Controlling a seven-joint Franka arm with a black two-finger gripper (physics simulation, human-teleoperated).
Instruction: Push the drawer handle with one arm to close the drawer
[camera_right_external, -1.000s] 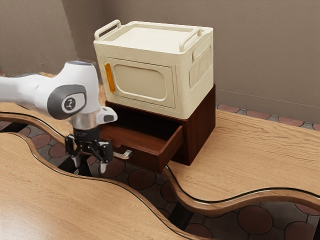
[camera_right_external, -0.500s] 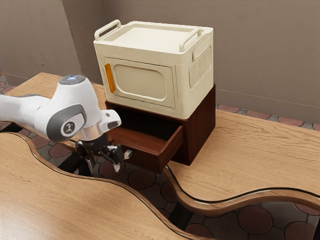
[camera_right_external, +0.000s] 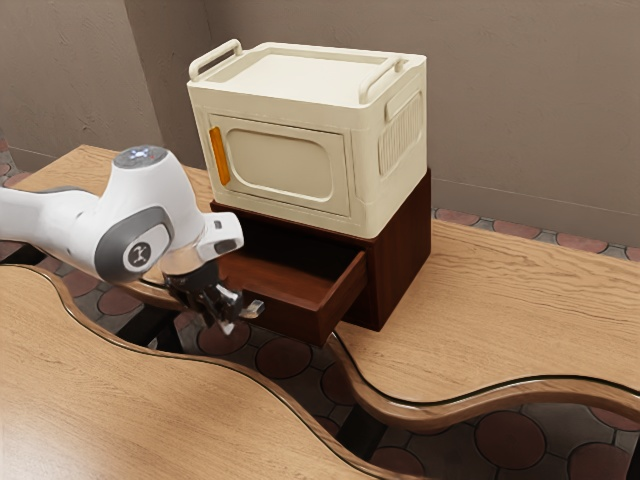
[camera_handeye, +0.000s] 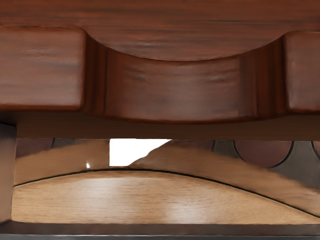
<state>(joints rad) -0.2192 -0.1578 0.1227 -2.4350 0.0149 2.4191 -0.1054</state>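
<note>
Exterior view: shows a reddish-brown wooden drawer (camera_right_external: 290, 316) standing open, drawn well out of a dark brown wooden cabinet (camera_right_external: 400, 262). Carries a silver metal handle (camera_right_external: 254, 309) on the drawer front. Comes in from the exterior view's left with a white and grey robot arm (camera_right_external: 150, 215), ending in a black gripper (camera_right_external: 230, 318) pointed downward, tilted, right beside the handle. Cannot tell whether touching it or just short of it; cannot tell either whether the gripper is open or closed.

Bears, on top of the cabinet, a cream plastic storage box (camera_right_external: 285, 172) with an upright orange pull (camera_right_external: 220, 156) on its front and two raised cream rails (camera_right_external: 385, 80) on top. Sets the cabinet on a light wooden table (camera_right_external: 510, 300) with a wavy edge, across a gap from a second light wooden tabletop (camera_right_external: 120, 380). Reveals reddish rounded floor tiles (camera_right_external: 510, 440) through the gap, and a plain grey-brown wall (camera_right_external: 520, 110) behind.

Wrist view: looks closely down on the drawer front, scooped in a smooth curve along its upper edge, with pale wood and floor tiles beyond.
</note>
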